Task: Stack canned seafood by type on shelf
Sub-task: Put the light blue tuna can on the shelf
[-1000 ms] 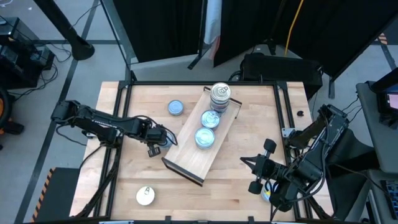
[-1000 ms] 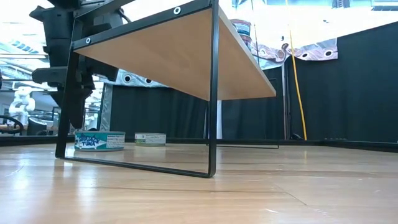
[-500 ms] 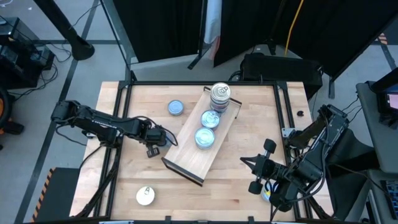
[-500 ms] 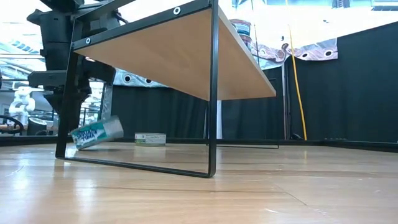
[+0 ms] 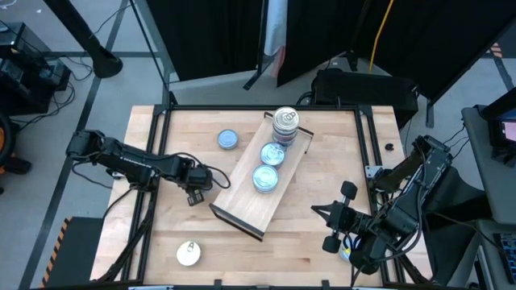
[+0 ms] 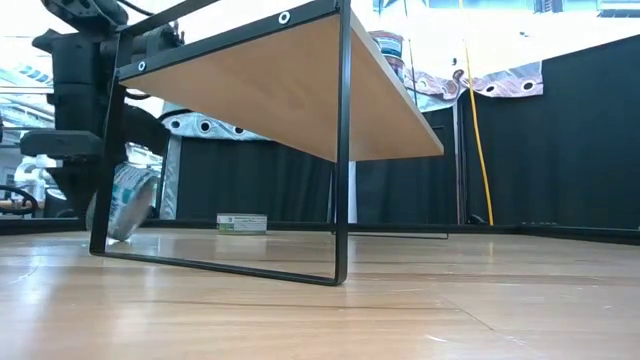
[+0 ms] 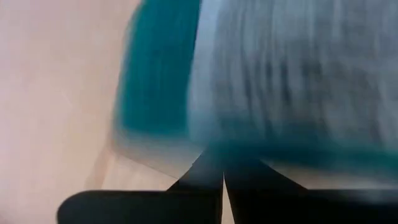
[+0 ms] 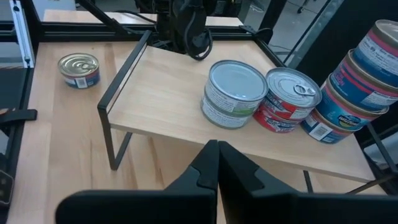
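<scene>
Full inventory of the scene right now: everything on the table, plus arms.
table: one, light wood, black frame.
shelf: one, light wood, dark frame, table centre, angled.
stacked tins: one stack, count unclear, shelf's far end.
single tins: two, silvery tops, mid-shelf.
loose tin: one, blue-topped, left of shelf.
near tin: one, cream-topped, near-left edge.
pushed tin: one, teal, tilted.
left gripper: shut against pushed tin, by shelf's near end.
right gripper: shut, waiting near-right.
</scene>
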